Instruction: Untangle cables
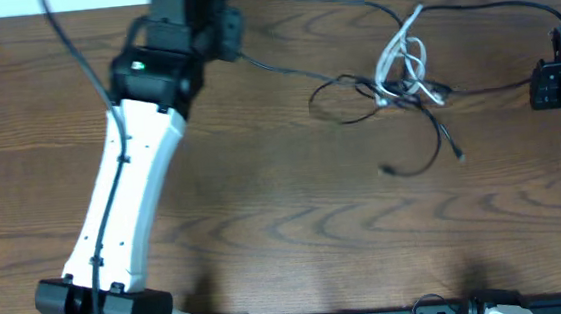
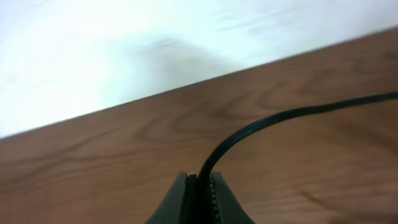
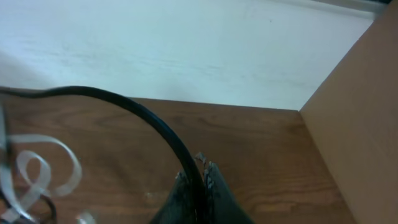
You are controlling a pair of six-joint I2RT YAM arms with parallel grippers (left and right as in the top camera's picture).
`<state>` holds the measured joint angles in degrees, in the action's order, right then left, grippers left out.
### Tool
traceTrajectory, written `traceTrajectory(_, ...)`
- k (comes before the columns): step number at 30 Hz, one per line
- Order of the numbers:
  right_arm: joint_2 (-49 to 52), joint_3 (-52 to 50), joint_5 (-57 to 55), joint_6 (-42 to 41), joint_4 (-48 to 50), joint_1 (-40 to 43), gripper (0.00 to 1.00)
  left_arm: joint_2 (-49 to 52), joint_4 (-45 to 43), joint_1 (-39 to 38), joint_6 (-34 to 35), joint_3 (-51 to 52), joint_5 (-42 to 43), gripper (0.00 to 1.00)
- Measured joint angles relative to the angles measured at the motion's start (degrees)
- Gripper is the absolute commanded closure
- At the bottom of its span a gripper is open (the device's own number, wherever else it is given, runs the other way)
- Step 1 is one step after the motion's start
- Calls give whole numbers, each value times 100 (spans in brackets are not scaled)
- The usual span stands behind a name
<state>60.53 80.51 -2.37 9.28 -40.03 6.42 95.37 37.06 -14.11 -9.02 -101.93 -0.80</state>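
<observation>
While pinched in left gripper [image 2: 200, 182]: left black cable [image 2: 280, 118], rising out of the tips, then bending right and away over the wood.
Left gripper: clamped hard on that cable, pads pressed against it; up at the far edge of the table [image 1: 262, 178], left of centre, nose toward the white surface [image 2: 124, 43] beyond.
Right gripper [image 3: 199, 169]: squeezed tight too, holding the right black cable [image 3: 137, 109]; out at the right edge of the table, beside the wooden side panel [image 3: 360, 118].
Right black cable: up from the tips, curving left toward pale loops at the left of the wrist view.
Cables [image 1: 409, 75]: bunched in the air above the table right of centre, toward the far side, between the two grippers, nearer the right one.
White cable [image 1: 399, 45]: looped in the heart of the bunch, one end poking farthest of all, crossed by black strands.
Black runs overhead: two thin lines from the left arm's head to the bunch, one along the far edge, one nearer; cannot tell which is the pinched one. Two more, from bunch to right gripper.
Loose ends [image 1: 458, 153]: two black tails trailing nearward out of the bunch, each with a small plug, dangling in the air, apart from each other.
Left arm [image 1: 128, 189]: white, stretched from near left up to the far edge, well apart from the bunch.
</observation>
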Motion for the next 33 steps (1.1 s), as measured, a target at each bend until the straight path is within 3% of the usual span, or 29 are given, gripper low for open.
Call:
traceTrajectory(12,94,0,-116,17,2,610,99,0,11,1373,94,0,-90,93)
traceTrajectory(27,94,0,-20,-26,11,1117,99,0,28,2109,492,2,166,93)
traceTrajectory(33,131,0,435,-44,-2,1121,99,0,48,2013,623,2,428,93)
